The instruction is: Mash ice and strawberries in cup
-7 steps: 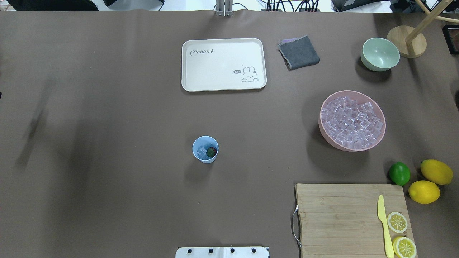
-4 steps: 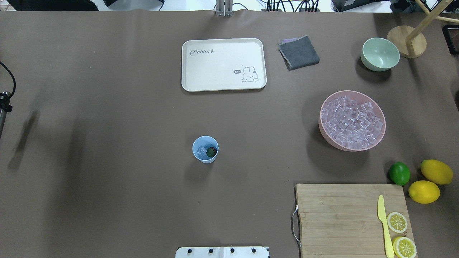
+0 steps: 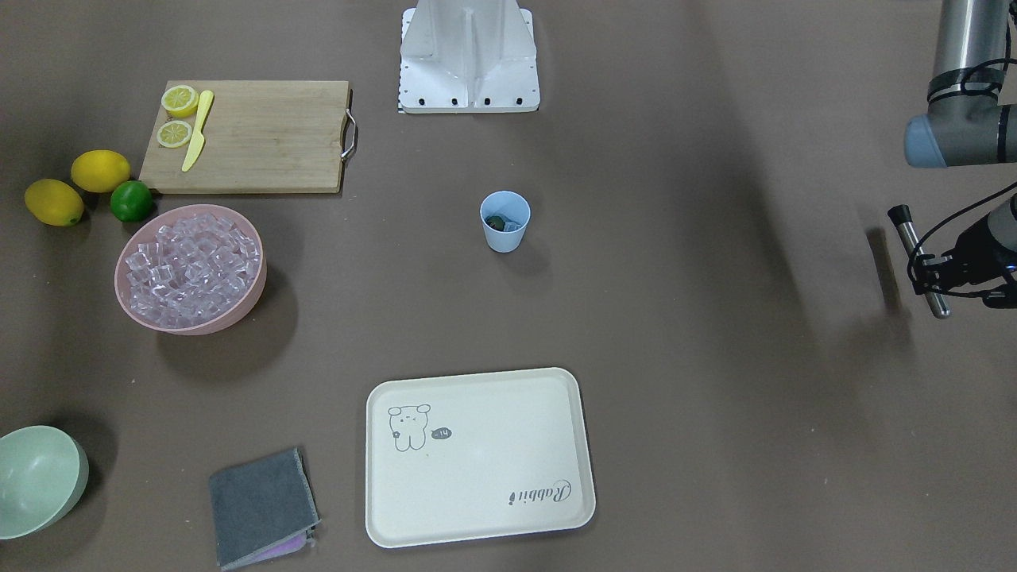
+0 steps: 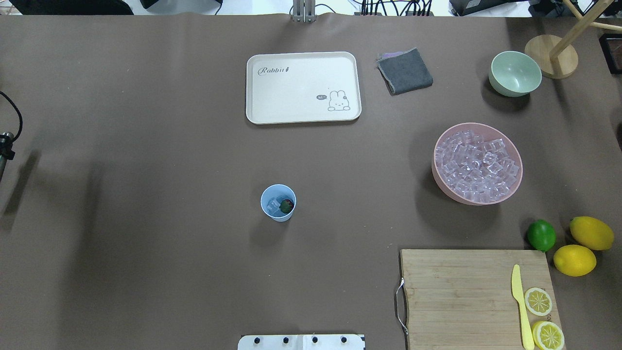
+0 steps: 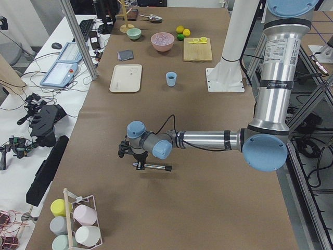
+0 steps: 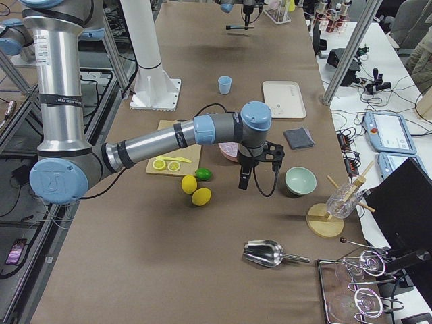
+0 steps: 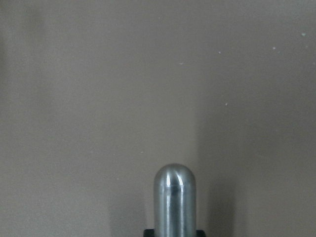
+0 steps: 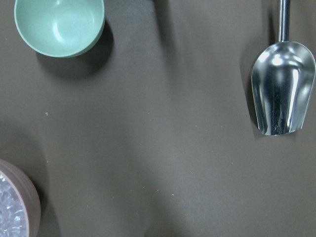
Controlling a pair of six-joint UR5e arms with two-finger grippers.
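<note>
The light-blue cup [image 4: 278, 202] stands upright near the table's middle, also in the front view [image 3: 504, 222]. In it lie a few ice cubes [image 4: 273, 206] and a strawberry [image 4: 286, 205]. My left gripper [image 3: 931, 268] is far off at the table's left end, shut on a metal muddler rod [image 3: 920, 262] held level above the table. The rod's rounded end shows in the left wrist view [image 7: 175, 197]. My right gripper [image 6: 244, 177] hangs to the right of the pink bowl and the green bowl. It is open.
A pink bowl [image 4: 516, 187] full of ice stands right. A cream tray [image 4: 303, 87], grey cloth [image 4: 405, 71] and pale-green bowl [image 4: 514, 73] are at the back. A cutting board [image 4: 461, 296] holds a knife and lemon slices, with a lime [image 4: 541, 235] and lemons beside. A metal scoop [image 8: 282, 86] lies nearby.
My left gripper with the rod has come into the overhead view at its left edge. Its shadow has slid towards that edge. The cup has not moved.
</note>
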